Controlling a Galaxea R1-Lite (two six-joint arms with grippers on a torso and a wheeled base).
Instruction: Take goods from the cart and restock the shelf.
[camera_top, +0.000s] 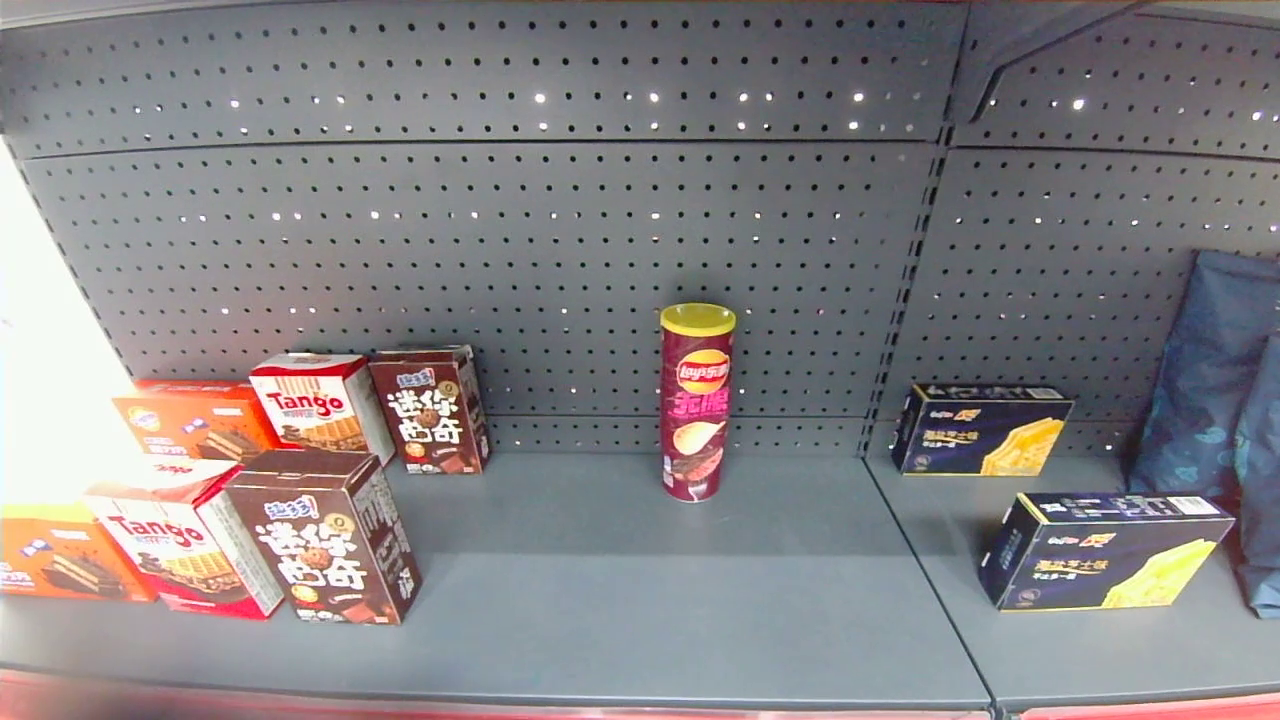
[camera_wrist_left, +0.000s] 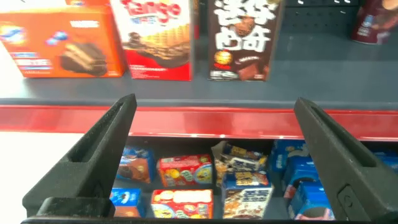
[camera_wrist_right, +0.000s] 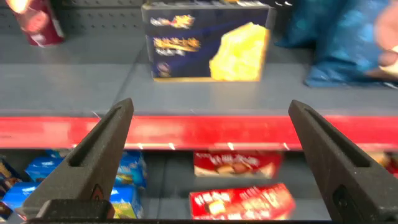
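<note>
Grey pegboard shelf (camera_top: 600, 600) with a red front edge. Chip can (camera_top: 696, 400): maroon, yellow lid, upright at mid-shelf, well beyond both sets of fingers. Left gripper (camera_wrist_left: 214, 104) and right gripper (camera_wrist_right: 211, 107): fingers spread wide, empty, touching nothing. Snack packs (camera_wrist_left: 183, 171) lie on the level below, seen between the left fingers.

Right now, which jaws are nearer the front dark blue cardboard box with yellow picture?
Right. The right jaws sit before that dark blue cardboard box; the left jaws face the brown cardboard carton, further left along the grey shelf.
</note>
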